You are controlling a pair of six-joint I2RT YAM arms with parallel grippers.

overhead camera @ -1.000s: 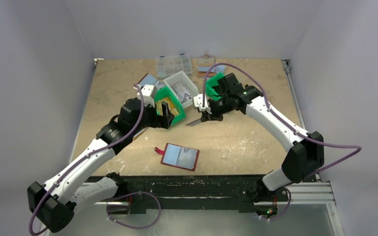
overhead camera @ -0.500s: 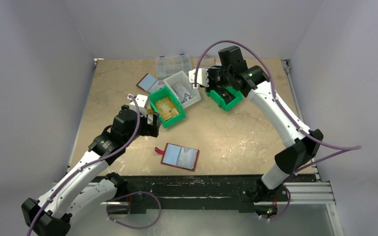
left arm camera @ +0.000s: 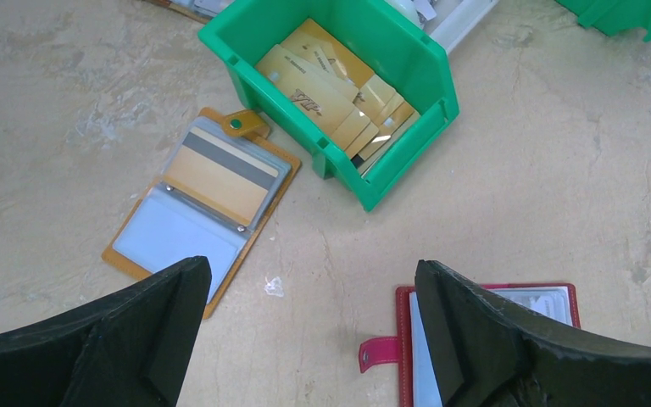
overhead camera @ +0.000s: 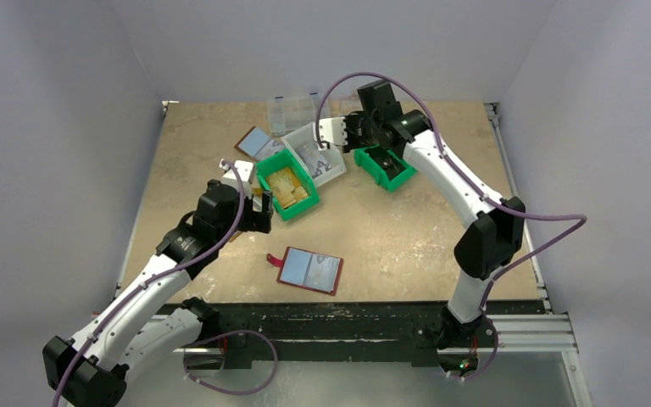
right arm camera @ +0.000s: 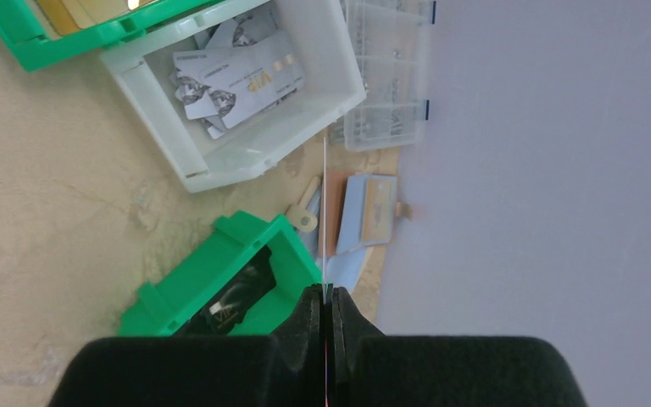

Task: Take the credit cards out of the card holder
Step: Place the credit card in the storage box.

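Note:
The card holder (overhead camera: 309,270), an open red-rimmed bifold with pale blue panels, lies near the table's front centre. Its red rim (left arm camera: 403,332) and tab (left arm camera: 379,351) show under my left gripper's right finger. My left gripper (overhead camera: 262,213) (left arm camera: 309,271) is open and empty above the table, just left of the holder. My right gripper (overhead camera: 349,144) (right arm camera: 325,292) is shut on a thin pale credit card (right arm camera: 325,216), seen edge-on, held up at the back between the white bin and the right green bin. Several grey credit cards (right arm camera: 237,85) lie in the white bin (overhead camera: 332,161).
A green bin (overhead camera: 264,177) (left arm camera: 407,51) holds yellowish-tan cards. A tan-rimmed wallet (left arm camera: 199,199) lies open left of it. A second green bin (overhead camera: 371,167) (right arm camera: 246,233) holds dark cards. A clear organiser box (overhead camera: 297,108) and more wallets (right arm camera: 364,212) sit at the back edge.
My right gripper has lifted the card from the table's middle and carried it back toward the white bin. My left gripper has drawn back from the green bin toward the front.

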